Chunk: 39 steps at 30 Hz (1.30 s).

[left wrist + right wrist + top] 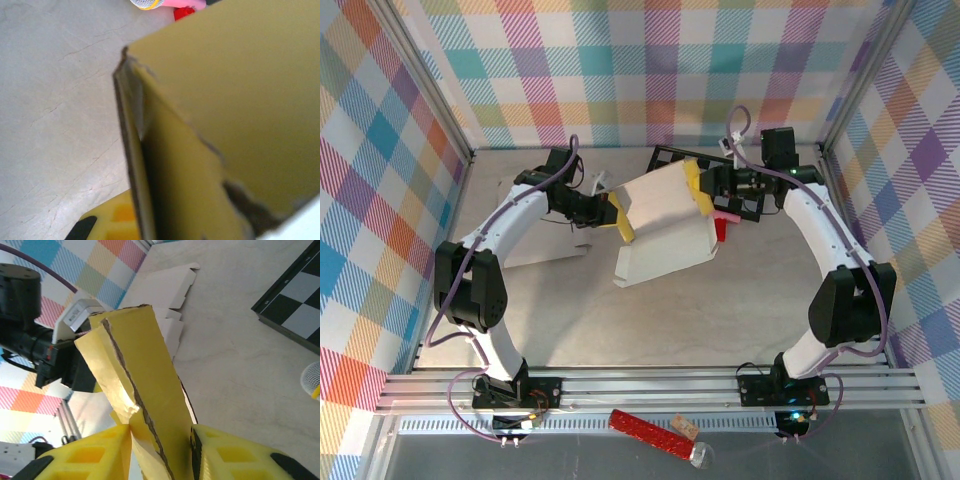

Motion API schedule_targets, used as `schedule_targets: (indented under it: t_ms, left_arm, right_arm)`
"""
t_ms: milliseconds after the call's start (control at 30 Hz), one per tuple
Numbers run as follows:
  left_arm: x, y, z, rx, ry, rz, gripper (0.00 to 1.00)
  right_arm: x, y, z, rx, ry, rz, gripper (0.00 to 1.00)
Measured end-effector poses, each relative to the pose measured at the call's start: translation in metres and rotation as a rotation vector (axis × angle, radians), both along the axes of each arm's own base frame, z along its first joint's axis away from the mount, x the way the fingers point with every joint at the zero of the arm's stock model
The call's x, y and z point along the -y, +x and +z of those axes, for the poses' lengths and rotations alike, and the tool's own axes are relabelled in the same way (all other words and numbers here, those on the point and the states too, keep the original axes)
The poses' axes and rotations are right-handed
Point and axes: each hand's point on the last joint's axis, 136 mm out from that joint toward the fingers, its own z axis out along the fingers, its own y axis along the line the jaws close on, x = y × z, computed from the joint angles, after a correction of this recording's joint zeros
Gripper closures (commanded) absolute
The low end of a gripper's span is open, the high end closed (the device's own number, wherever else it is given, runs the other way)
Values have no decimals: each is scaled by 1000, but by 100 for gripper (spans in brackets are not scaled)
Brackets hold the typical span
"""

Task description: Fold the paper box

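The paper box [665,225], white outside and yellow inside, stands half-formed at the middle of the table, held between both arms. My left gripper [620,218] is shut on the box's left edge. In the left wrist view the yellow wall [225,100] runs up past one yellow finger [107,225], and the other finger is hidden behind the cardboard. My right gripper [698,188] holds the box's upper right side. In the right wrist view its two yellow fingers [85,457] press from both sides on a doubled yellow wall [145,370].
A flat white cardboard sheet [545,245] lies under the left arm. A black checkered board [670,158] sits at the back. A red and pink item [723,222] lies beside the box's right side. A red tool [650,432] rests on the front rail.
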Motion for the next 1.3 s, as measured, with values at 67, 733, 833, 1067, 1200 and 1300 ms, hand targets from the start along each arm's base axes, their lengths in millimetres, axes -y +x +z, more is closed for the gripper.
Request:
schedule_targets:
  t_ms: [67,733,833,1067,1200,1300]
  left_arm:
    - [-1,0,-1,-2,5,2,100]
    - [-7,-7,-6,-32,46,17,100]
    - [-8,-6,-6,-28,53,20,100]
    - [-8,-8,-5,-24,64,20,100]
    - [-6,-11,-5,-26,72,14,100]
    - [-5,-15,-6,-38,77,9,100]
  right_arm:
    - [-1,1,-4,13,-37,-8,67]
    - [-12,5,-39,127,-421,-110,82]
    - [-13,6,-42,149,-482,-138,85]
    - [-13,16,-50,188,-645,-231,96]
    - [-14,18,-59,195,-753,-287,100]
    - [-14,17,-62,202,-813,-317,100]
